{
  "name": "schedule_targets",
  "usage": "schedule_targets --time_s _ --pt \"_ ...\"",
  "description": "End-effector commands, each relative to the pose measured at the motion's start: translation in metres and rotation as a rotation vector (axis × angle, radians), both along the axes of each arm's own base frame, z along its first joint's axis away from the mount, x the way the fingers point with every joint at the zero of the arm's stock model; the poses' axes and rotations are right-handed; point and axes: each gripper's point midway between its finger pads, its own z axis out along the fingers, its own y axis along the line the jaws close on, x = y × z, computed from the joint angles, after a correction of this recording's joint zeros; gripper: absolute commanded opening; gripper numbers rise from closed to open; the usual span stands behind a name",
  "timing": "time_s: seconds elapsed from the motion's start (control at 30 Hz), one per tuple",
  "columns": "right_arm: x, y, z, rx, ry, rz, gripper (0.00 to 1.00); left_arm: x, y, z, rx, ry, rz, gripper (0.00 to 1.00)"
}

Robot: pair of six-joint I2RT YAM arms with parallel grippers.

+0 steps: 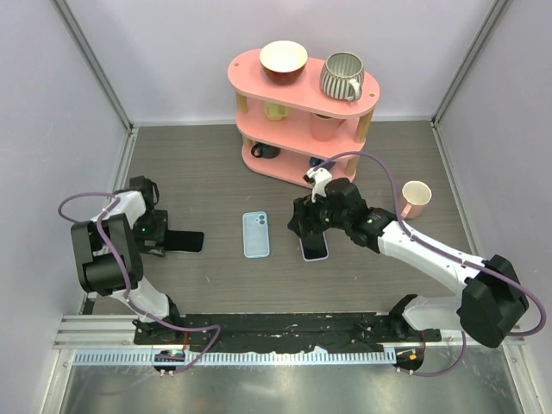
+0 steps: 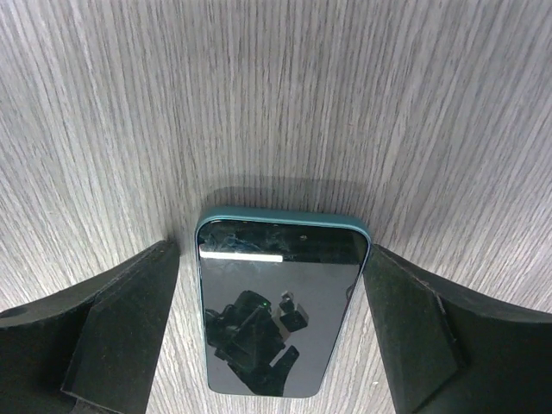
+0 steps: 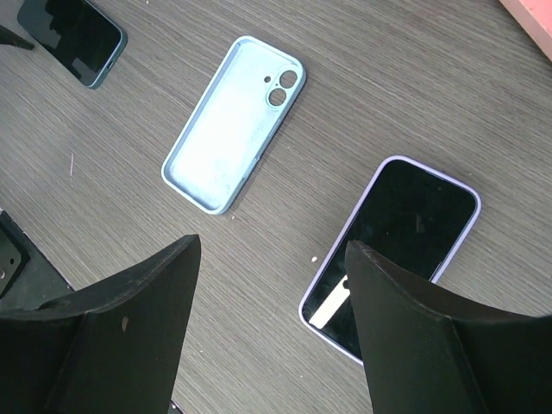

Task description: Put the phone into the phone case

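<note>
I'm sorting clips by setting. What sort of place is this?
Probably a robot lab test cell: bare white walls with metal frame posts, a wood-grain table, and a staged pink shelf of cups.

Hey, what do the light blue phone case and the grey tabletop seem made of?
Light blue phone case: probably matte silicone or soft plastic, no glare, rounded rim. Grey tabletop: likely wood-grain laminate, fine straight streaks, dull flat finish.
</note>
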Motion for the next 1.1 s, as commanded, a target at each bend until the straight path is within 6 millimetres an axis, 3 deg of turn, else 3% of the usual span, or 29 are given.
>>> schedule_targets --time_s 0.0,0.13,0.27,0.37,0.5,0.63,0.77,0.97,1.07 --pt "0.012 0.004 0.013 0.011 -0.047 -0.009 0.74 0.002 0.003 0.001 0.024 0.014 -0.059 0.88" --pt "0.012 0.005 0.008 0.006 -0.027 -0.009 0.74 0.010 0.007 0.005 0.059 -0.003 -0.150 0.72" --pt "0.013 0.009 0.011 0.021 -0.020 -0.014 0.73 0.017 0.006 0.009 0.065 -0.040 -0.278 0.65" --pt "0.015 0.011 0.014 0.031 -0.016 -0.013 0.73 0.029 0.001 0.017 0.060 -0.116 -0.364 0.57" --pt "0.023 0.022 0.014 0.118 0.062 -0.102 0.71 0.055 -0.007 0.039 0.066 -0.256 -0.521 0.40" --pt "0.031 0.032 -0.007 0.151 0.186 -0.200 0.66 0.070 -0.022 0.052 0.036 -0.333 -0.651 0.29" --pt "0.040 0.027 -0.036 0.108 0.218 -0.278 0.66 0.084 -0.034 0.069 0.071 -0.376 -0.800 0.21" --pt "0.050 0.035 -0.054 0.095 0.244 -0.291 0.66 0.086 -0.042 0.070 0.055 -0.399 -0.849 0.14" --pt "0.056 0.044 -0.063 0.087 0.261 -0.281 0.65 0.089 -0.057 0.069 -0.001 -0.436 -0.932 0.11"
